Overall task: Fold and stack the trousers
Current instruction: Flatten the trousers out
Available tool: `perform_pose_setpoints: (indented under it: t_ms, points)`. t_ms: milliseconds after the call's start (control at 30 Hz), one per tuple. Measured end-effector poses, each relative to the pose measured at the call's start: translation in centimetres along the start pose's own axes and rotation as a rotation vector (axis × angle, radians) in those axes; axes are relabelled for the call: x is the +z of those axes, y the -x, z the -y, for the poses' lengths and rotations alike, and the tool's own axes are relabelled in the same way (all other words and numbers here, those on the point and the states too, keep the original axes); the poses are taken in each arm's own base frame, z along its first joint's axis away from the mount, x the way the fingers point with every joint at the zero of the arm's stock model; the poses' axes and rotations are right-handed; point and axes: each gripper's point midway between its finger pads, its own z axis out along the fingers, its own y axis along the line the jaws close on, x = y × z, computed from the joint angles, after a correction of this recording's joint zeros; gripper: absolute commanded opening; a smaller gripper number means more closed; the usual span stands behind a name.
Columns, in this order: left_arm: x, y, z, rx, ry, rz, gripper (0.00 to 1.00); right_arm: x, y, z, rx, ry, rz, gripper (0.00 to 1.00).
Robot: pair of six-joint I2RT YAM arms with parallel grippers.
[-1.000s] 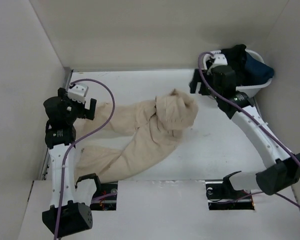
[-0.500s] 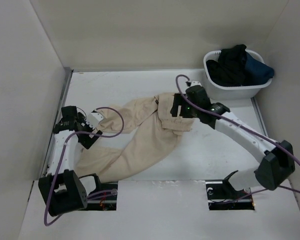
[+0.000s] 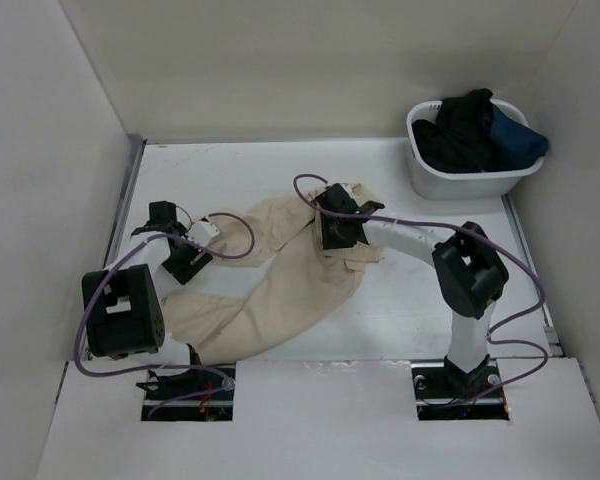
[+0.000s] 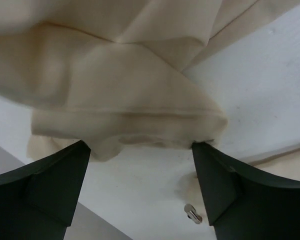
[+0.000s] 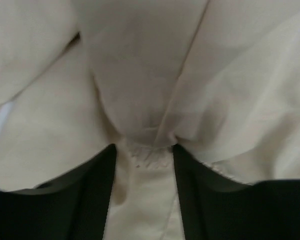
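Observation:
The beige trousers (image 3: 280,275) lie crumpled on the white table, waist bunched at the upper right and legs trailing to the lower left. My left gripper (image 3: 185,258) sits low at the end of the upper leg. In the left wrist view its jaws (image 4: 140,146) stand apart, with the leg's hem (image 4: 130,120) lying across the fingertips and bare table between the fingers. My right gripper (image 3: 332,232) is pressed into the waist bunch. In the right wrist view it (image 5: 144,150) is closing on a gathered fold of trousers (image 5: 140,90) cloth.
A white basket (image 3: 470,180) at the back right holds black and dark-blue garments (image 3: 475,125). Walls enclose the table on the left, back and right. A small metal piece (image 4: 192,213) shows at the corner of the other trouser leg near the left fingers, close to the table's left edge.
Both arms came down onto the trousers: the left onto the leg end, the right from beside the basket onto the waist bunch. Both jaws narrowed, and the right is still closing on cloth.

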Motion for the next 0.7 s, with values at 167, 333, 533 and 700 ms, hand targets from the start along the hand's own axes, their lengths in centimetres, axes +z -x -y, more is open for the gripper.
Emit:
perform_pose_setpoints:
  t_ms: [167, 333, 533, 700]
  points:
    - [1.1, -0.6, -1.9, -0.043, 0.043, -0.029, 0.08, 0.6, 1.4, 3.0, 0.043, -0.058, 0.014, 0.00]
    - [0.4, -1.7, -5.3, -0.123, 0.142, -0.035, 0.00, 0.1, 2.8, 6.3, 0.073, -0.099, 0.028, 0.00]
    - [-8.7, -1.2, -14.5, -0.231, 0.432, 0.082, 0.00, -10.5, 9.7, 10.5, 0.139, -0.064, 0.268, 0.00]
    - [-21.7, 1.1, -19.8, -0.242, 0.722, 0.240, 0.00, -28.9, 17.0, 12.2, 0.121, 0.056, 0.687, 0.00]
